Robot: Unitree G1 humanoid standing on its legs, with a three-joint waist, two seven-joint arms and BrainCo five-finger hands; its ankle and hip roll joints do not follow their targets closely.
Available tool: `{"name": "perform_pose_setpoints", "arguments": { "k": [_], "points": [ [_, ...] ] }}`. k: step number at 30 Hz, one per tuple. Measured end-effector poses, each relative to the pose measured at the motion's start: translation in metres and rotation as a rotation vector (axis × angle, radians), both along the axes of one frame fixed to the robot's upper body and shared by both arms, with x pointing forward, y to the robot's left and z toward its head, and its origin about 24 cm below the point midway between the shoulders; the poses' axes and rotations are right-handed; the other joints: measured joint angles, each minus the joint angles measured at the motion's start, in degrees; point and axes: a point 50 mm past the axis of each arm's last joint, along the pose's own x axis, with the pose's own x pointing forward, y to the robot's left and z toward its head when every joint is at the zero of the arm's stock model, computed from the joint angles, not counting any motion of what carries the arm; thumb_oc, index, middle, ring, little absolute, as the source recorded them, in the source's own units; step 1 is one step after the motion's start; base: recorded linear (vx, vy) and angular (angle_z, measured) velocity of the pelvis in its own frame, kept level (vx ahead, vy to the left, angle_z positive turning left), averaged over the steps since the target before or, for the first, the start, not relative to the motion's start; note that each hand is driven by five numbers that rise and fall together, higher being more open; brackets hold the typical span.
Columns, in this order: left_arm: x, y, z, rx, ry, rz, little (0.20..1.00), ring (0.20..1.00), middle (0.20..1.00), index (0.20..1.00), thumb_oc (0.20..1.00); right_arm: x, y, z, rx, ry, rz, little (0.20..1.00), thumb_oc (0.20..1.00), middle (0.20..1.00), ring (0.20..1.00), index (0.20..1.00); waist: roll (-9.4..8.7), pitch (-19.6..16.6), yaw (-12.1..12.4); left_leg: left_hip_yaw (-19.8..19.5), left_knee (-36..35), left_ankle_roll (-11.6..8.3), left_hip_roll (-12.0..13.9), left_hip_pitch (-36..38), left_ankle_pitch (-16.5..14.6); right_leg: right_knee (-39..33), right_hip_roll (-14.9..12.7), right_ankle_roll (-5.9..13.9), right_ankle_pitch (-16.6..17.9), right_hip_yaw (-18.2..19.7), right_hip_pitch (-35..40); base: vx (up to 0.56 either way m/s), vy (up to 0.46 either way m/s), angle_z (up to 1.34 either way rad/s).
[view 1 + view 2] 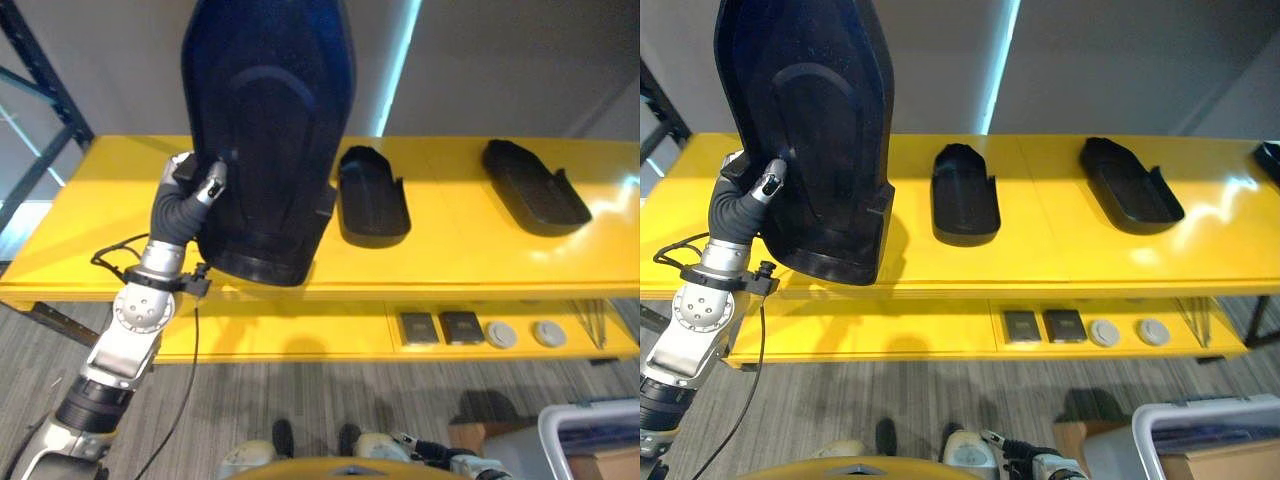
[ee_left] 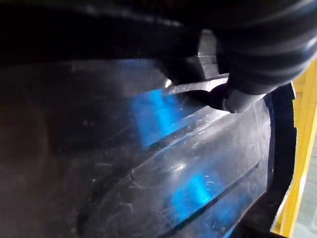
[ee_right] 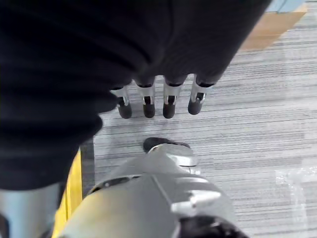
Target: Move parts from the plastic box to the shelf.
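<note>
**Left hand holds large part at the shelf**

The left hand (image 1: 200, 185) grips a large black part (image 1: 268, 130), fingers curled round its edge, holding it upright with its lower end at the yellow shelf (image 1: 450, 250). Two smaller black parts (image 1: 372, 196) (image 1: 533, 187) lie on the shelf to the right of it. The right hand (image 3: 158, 101) hangs over the floor, fingers straight and relaxed.
</note>
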Motion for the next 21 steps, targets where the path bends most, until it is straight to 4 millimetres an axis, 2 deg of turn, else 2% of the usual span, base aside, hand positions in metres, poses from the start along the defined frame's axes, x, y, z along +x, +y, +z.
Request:
{"name": "perform_pose_setpoints", "arguments": {
  "k": [1, 2, 3, 4, 5, 6, 7, 8, 9, 10, 11, 12, 13, 14, 15, 16, 17, 18, 20, 21],
  "points": [
    [-0.003, 0.001, -0.001, -0.014, 0.002, 0.010, 0.200, 0.200, 0.200, 0.200, 0.200, 0.002, -0.001, 0.001, -0.006, 0.021, 0.036, 1.000, 1.000, 1.000, 1.000, 1.000, 0.80, -0.2, 1.7, 0.3, 3.7, -2.52, 0.3, -2.2, -0.7, 0.7, 1.0, -1.20, -0.6, 1.0, -0.5, 0.01, -0.012, 0.23],
    [-0.002, 0.001, -0.002, -0.017, 0.005, 0.012, 0.200, 0.200, 0.200, 0.200, 0.200, 0.000, -0.001, 0.000, -0.006, 0.041, 0.056, 1.000, 1.000, 1.000, 1.000, 1.000, 0.56, 0.0, 1.8, 0.3, 7.2, -3.69, 0.3, -4.1, -1.4, -0.2, 0.2, -1.83, -0.2, 1.0, -0.3, -0.02, -0.020, 0.24],
    [-0.001, 0.002, -0.003, -0.023, 0.014, 0.012, 0.200, 0.200, 0.200, 0.200, 0.200, 0.004, -0.002, 0.001, -0.018, 0.047, 0.082, 1.000, 1.000, 1.000, 1.000, 1.000, 0.22, 0.5, 2.6, 0.3, 13.0, -3.96, 0.1, -7.0, -1.3, 0.7, 0.0, -2.51, -0.5, 0.3, -0.6, -0.01, 0.008, 0.29],
    [0.001, 0.003, -0.003, -0.033, 0.020, 0.015, 0.200, 0.200, 0.200, 0.200, 0.200, 0.011, -0.001, 0.002, -0.030, 0.047, 0.111, 1.000, 1.000, 1.000, 1.000, 1.000, -1.37, 1.8, 3.4, 0.7, 23.9, -5.05, -0.2, -12.3, -0.8, 3.4, -1.5, -3.70, -1.4, 0.5, -1.7, 0.06, 0.138, 0.25],
    [0.003, 0.003, -0.008, -0.048, 0.051, 0.013, 0.200, 0.200, 0.200, 0.200, 0.200, 0.011, -0.003, 0.002, -0.039, 0.057, 0.112, 1.000, 1.000, 1.000, 1.000, 1.000, -3.12, 2.9, 4.1, 1.0, 33.6, -7.27, 0.4, -17.4, 0.4, 2.6, -3.4, -3.78, -1.7, -0.1, -0.3, 0.11, 0.219, 0.16],
    [0.005, 0.004, -0.012, -0.049, 0.074, 0.020, 0.200, 0.200, 0.200, 0.200, 0.200, 0.008, -0.004, 0.002, -0.040, 0.067, 0.100, 1.000, 1.000, 1.000, 1.000, 1.000, -3.11, 2.8, 4.2, 2.0, 35.0, -6.28, 2.3, -17.7, -1.6, 0.6, -3.2, -3.52, -0.7, -1.0, 1.7, 0.14, 0.284, 0.22],
    [0.005, 0.004, -0.015, -0.048, 0.087, 0.025, 0.200, 0.200, 0.200, 0.200, 0.200, 0.010, -0.006, 0.003, -0.040, 0.058, 0.076, 1.000, 1.000, 1.000, 1.000, 1.000, -3.29, 2.8, 3.9, 2.4, 33.6, -6.31, 4.8, -16.9, -3.0, -1.1, -2.6, -3.68, -0.4, -1.4, 3.2, 0.17, 0.388, 0.13],
    [0.004, 0.004, -0.017, -0.055, 0.092, 0.029, 0.200, 0.200, 0.200, 0.200, 0.200, 0.012, -0.009, 0.005, -0.038, 0.047, 0.046, 1.000, 1.000, 1.000, 1.000, 1.000, -2.99, 2.7, 3.1, 2.1, 29.6, -6.75, 8.4, -14.8, -3.5, -2.1, -1.9, -3.29, -0.3, -1.4, 4.2, 0.23, 0.545, 0.02],
    [0.004, 0.004, -0.020, -0.049, 0.099, 0.038, 0.200, 0.200, 0.200, 0.200, 0.200, 0.016, -0.017, 0.008, -0.044, 0.033, 0.009, 1.000, 1.000, 1.000, 1.000, 1.000, -2.38, 2.6, 1.5, 0.8, 23.5, -7.23, 12.0, -11.5, -3.7, -2.4, -1.5, -1.06, 0.1, -0.7, 4.6, 0.28, 0.703, -0.33],
    [0.005, 0.011, -0.028, -0.018, 0.125, 0.085, 0.200, 0.200, 0.200, 0.200, 0.200, 0.022, -0.029, 0.013, -0.071, 0.019, 0.002, 1.000, 1.000, 1.000, 1.000, 1.000, -0.48, 1.5, -0.1, -2.5, 12.5, -8.72, 16.3, -5.5, -3.5, -3.7, -0.4, -0.16, 1.1, 1.1, 4.8, 0.25, 0.718, -0.48],
    [0.008, 0.017, -0.035, -0.007, 0.154, 0.122, 0.200, 0.200, 0.200, 0.200, 0.200, 0.021, -0.039, 0.017, -0.094, 0.022, 0.004, 1.000, 1.000, 1.000, 1.000, 1.000, 0.92, 0.7, -1.4, -4.5, 4.9, -10.06, 18.5, -1.2, -2.8, -3.8, -0.1, 0.26, 1.7, 2.7, 4.6, 0.21, 0.752, -0.65],
    [0.010, 0.022, -0.039, 0.002, 0.170, 0.154, 0.200, 0.200, 0.200, 0.200, 0.200, 0.020, -0.045, 0.019, -0.108, 0.031, 0.011, 1.000, 1.000, 1.000, 1.000, 1.000, 1.81, 0.2, -1.5, -6.7, 0.3, -10.77, 18.9, 1.4, -2.5, -3.8, -0.5, 0.89, 1.9, 4.8, 4.0, 0.13, 0.686, -0.61],
    [0.010, 0.025, -0.041, 0.006, 0.174, 0.178, 0.200, 0.200, 0.200, 0.200, 0.200, 0.019, -0.052, 0.022, -0.123, 0.042, 0.018, 1.000, 1.000, 1.000, 1.000, 1.000, 2.26, 0.1, -1.2, -8.1, -0.4, -10.94, 18.5, 2.2, -2.7, -3.7, -1.4, 1.85, 2.3, 6.3, 3.3, 0.08, 0.512, -0.72],
    [0.012, 0.027, -0.042, 0.007, 0.177, 0.199, 0.200, 0.200, 0.200, 0.200, 0.200, 0.018, -0.056, 0.023, -0.130, 0.055, 0.014, 1.000, 1.000, 1.000, 1.000, 1.000, 2.45, 0.3, -0.7, -6.4, -0.4, -10.60, 17.4, 2.5, -2.8, -3.8, -3.1, 3.05, 3.0, 7.3, 2.8, 0.05, 0.396, -0.52],
    [0.014, 0.027, -0.043, 0.002, 0.182, 0.207, 0.200, 0.200, 0.200, 0.200, 0.200, 0.011, -0.061, 0.023, -0.146, 0.083, 0.018, 1.000, 1.000, 1.000, 1.000, 1.000, 3.40, -0.1, -1.2, -3.5, -0.4, -8.78, 16.2, 1.8, -1.3, -4.4, -4.5, 4.45, 3.5, 6.8, 3.3, 0.07, 0.379, -0.28],
    [0.015, 0.026, -0.042, -0.012, 0.176, 0.211, 0.200, 0.200, 0.200, 0.200, 0.200, 0.002, -0.067, 0.023, -0.167, 0.109, 0.020, 1.000, 1.000, 1.000, 1.000, 1.000, 4.92, 0.3, -1.2, -3.1, -0.2, -13.54, 15.9, 2.7, 0.9, -5.5, -5.2, 6.70, 4.0, 7.1, 4.7, 0.11, 0.584, -0.04],
    [0.014, 0.031, -0.042, 0.004, 0.177, 0.236, 0.200, 0.200, 0.200, 0.200, 0.200, -0.013, -0.039, 0.009, -0.095, 0.150, 0.025, 1.000, 1.000, 1.000, 1.000, 1.000, 0.11, 0.3, -0.4, -2.9, -0.2, -11.45, 9.8, 2.6, -0.4, -7.9, -10.9, 5.81, 4.7, 7.1, 5.8, 0.11, 0.512, 0.05],
    [0.016, 0.034, -0.038, 0.022, 0.175, 0.245, 0.200, 0.200, 0.200, 0.200, 0.200, -0.020, -0.027, 0.004, -0.063, 0.166, 0.003, 1.000, 1.000, 1.000, 1.000, 1.000, -1.68, 0.4, -0.2, -3.2, 0.1, -10.36, 7.9, 2.0, -0.6, -7.7, -12.6, 5.29, 6.3, 7.0, 5.3, 0.08, 0.415, 0.15],
    [0.019, 0.040, -0.036, 0.041, 0.192, 0.276, 0.200, 0.200, 0.200, 0.200, 0.200, -0.028, -0.020, 0.000, -0.050, 0.181, -0.076, 1.000, 1.000, 1.000, 1.000, 1.000, -2.57, 1.0, -0.1, -3.6, 1.3, -8.32, 6.2, 0.8, -0.9, -6.5, -14.4, 3.18, 10.1, 5.8, 3.6, 0.02, 0.205, 0.03],
    [0.020, 0.049, -0.035, 0.053, 0.220, 0.314, 0.200, 0.200, 0.200, 0.200, 0.200, -0.035, -0.023, 0.000, -0.062, 0.212, -0.050, 1.000, 1.000, 1.000, 1.000, 1.000, -1.99, 1.4, 0.5, -1.7, 0.5, -6.45, 6.0, 1.1, -0.1, -5.9, -14.2, 1.95, 14.6, 3.8, 1.7, 0.02, 0.230, -0.40]
  ]
}}
